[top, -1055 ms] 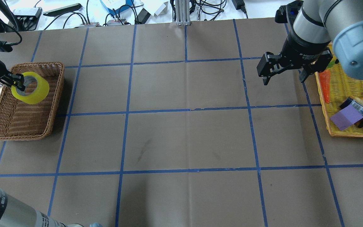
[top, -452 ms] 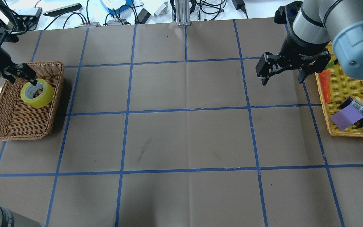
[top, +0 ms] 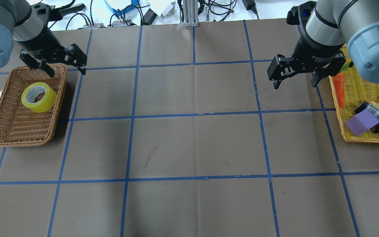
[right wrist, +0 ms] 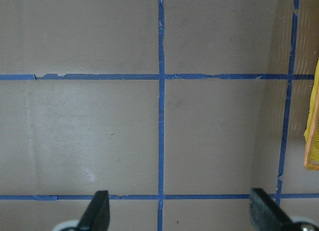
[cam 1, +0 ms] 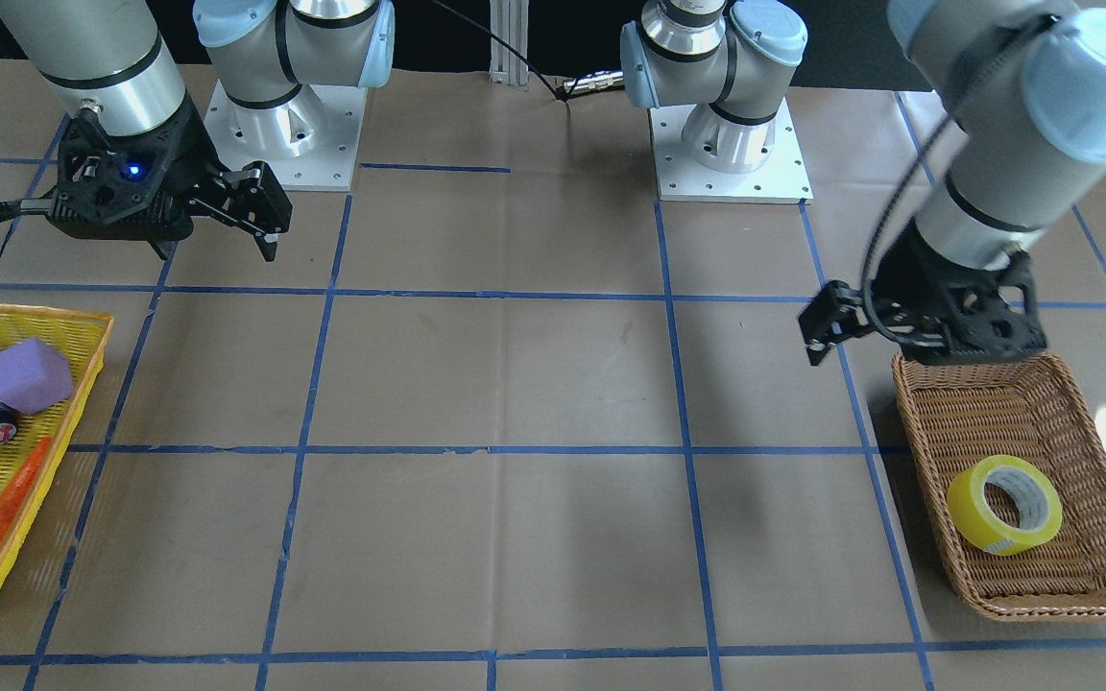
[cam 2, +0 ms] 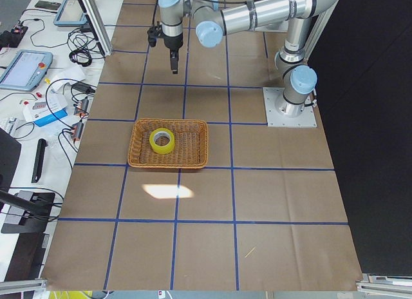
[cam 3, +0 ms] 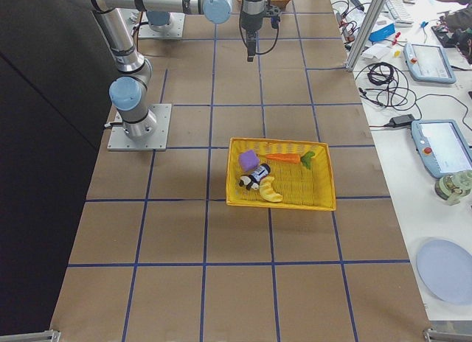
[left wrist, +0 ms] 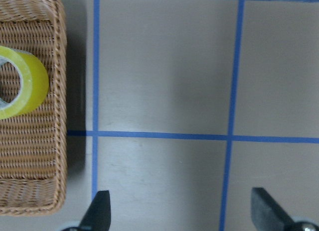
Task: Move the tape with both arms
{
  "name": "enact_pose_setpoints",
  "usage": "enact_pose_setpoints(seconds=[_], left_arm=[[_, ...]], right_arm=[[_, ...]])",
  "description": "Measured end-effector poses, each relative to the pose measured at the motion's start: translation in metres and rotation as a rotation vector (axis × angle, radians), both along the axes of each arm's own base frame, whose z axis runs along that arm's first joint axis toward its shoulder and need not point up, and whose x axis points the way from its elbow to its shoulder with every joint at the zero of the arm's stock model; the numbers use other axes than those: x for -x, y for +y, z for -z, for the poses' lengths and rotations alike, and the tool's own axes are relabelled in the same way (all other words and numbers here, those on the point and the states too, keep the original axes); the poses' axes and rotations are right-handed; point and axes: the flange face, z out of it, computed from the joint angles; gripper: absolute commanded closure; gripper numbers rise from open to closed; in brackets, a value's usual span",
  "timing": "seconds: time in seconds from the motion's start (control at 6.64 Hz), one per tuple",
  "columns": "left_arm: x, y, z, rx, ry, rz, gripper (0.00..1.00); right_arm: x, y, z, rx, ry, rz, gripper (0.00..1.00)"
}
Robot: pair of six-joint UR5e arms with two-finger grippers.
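Note:
The yellow tape [top: 38,97] lies flat in the wicker basket [top: 18,142] at the table's left end. It also shows in the front view [cam 1: 1004,504], the left side view [cam 2: 161,140] and the left wrist view [left wrist: 25,86]. My left gripper [top: 67,73] is open and empty. It hangs above the basket's far right corner, clear of the tape, and its fingertips frame bare table in the wrist view [left wrist: 180,201]. My right gripper [top: 296,85] is open and empty above the table, just left of the yellow tray. It also shows in the front view [cam 1: 217,251].
A yellow mesh tray [top: 367,141] at the right edge holds an orange carrot [top: 340,89], a purple foam block [top: 360,123] and other small items. Brown paper with blue tape grid lines covers the table. Cables and devices lie beyond its far edge.
My left gripper let go of the tape, which now rests in the basket. It then rose and moved toward the basket's far right corner. My right gripper has barely moved.

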Motion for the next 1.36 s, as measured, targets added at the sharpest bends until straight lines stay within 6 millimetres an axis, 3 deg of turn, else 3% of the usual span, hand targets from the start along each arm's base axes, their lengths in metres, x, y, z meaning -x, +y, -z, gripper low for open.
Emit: enact_pose_setpoints(seconds=[0.15, 0.45, 0.75, 1.36], left_arm=[[0.047, 0.024, -0.016, -0.003, 0.001, 0.000, 0.00], [0.088, 0.048, -0.026, -0.016, 0.003, 0.008, 0.00], [0.104, 0.059, -0.034, -0.011, -0.002, 0.030, 0.00], [0.106, 0.052, -0.040, -0.004, -0.003, 0.032, 0.00]], right_arm=[[0.001, 0.000, 0.000, 0.001, 0.002, 0.000, 0.00], [0.002, 0.000, -0.002, 0.004, 0.022, -0.003, 0.00], [0.005, -0.001, -0.006, 0.017, 0.065, -0.019, 0.00], [-0.001, -0.001, -0.006, 0.022, 0.003, -0.021, 0.00]])
